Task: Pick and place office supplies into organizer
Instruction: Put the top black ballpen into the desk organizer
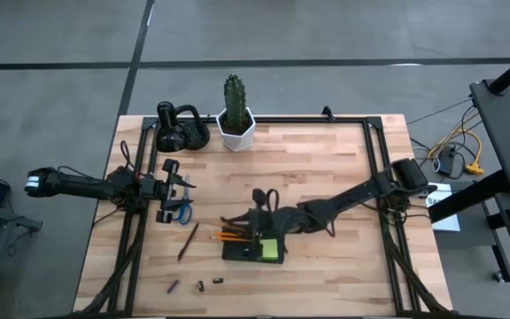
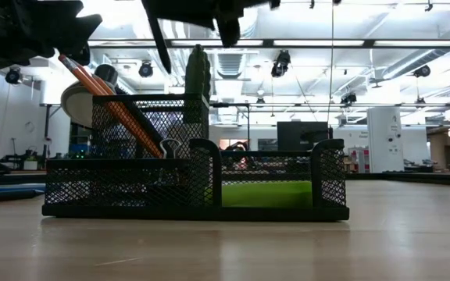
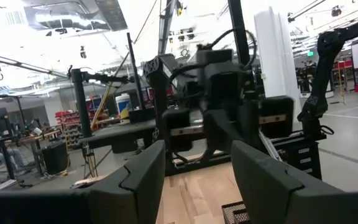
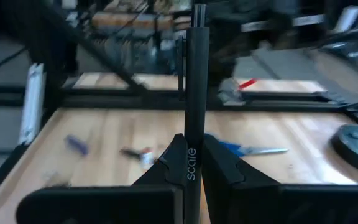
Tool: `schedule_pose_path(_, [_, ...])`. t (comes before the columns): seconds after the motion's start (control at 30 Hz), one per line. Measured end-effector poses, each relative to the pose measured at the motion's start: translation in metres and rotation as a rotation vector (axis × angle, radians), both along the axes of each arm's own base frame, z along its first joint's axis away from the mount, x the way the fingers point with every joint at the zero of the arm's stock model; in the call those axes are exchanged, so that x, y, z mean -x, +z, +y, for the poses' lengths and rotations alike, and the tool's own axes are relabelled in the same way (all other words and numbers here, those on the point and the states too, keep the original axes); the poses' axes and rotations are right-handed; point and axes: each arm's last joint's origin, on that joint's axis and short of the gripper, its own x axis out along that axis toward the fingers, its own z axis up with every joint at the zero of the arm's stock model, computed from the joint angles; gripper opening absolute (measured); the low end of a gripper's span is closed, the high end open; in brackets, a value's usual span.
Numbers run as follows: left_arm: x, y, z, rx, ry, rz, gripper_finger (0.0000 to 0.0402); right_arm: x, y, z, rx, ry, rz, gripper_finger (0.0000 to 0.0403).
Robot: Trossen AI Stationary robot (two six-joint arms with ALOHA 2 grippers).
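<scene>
The black mesh organizer (image 1: 253,250) (image 2: 194,183) sits near the table's near edge. Orange pencils (image 2: 112,109) lean in its tall compartment and a lime-green sticky pad (image 1: 271,250) lies in a low one. My right gripper (image 1: 260,206) (image 4: 194,163) hovers above the organizer, shut on a dark pen (image 4: 195,87). My left gripper (image 1: 172,189) (image 3: 197,180) is open and empty, over the blue-handled scissors (image 1: 182,211). Another dark pen (image 1: 187,241) and small dark clips (image 1: 200,286) lie flat on the table. My right gripper pinches the dark pen between its two fingers (image 4: 219,167), on the printed part of the barrel (image 4: 192,168). The pen reaches above and below the fingertips, across the fingers. It is lifted clear and slants downward (image 2: 160,45) above the organizer's tall compartment.
A white hexagonal cactus pot (image 1: 235,126) and a black rounded desk gadget (image 1: 181,129) stand at the table's far edge. Black frame rails (image 1: 381,168) run along both sides. Bare wood lies to the right of the organizer.
</scene>
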Motion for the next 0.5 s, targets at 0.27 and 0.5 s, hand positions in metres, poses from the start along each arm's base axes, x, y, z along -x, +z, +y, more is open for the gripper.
schedule_pose_path(0.27, [0.000, 0.000, 0.000, 0.000, 0.000, 0.002, 0.0170, 0.013, -0.026, -0.010, -0.073, -0.020, -0.046, 0.0013])
schedule_pose_path(0.5, [0.000, 0.000, 0.000, 0.000, 0.000, 0.000, 0.0169, 0.018, -0.039, -0.015, -0.134, -0.010, -0.019, 0.0013])
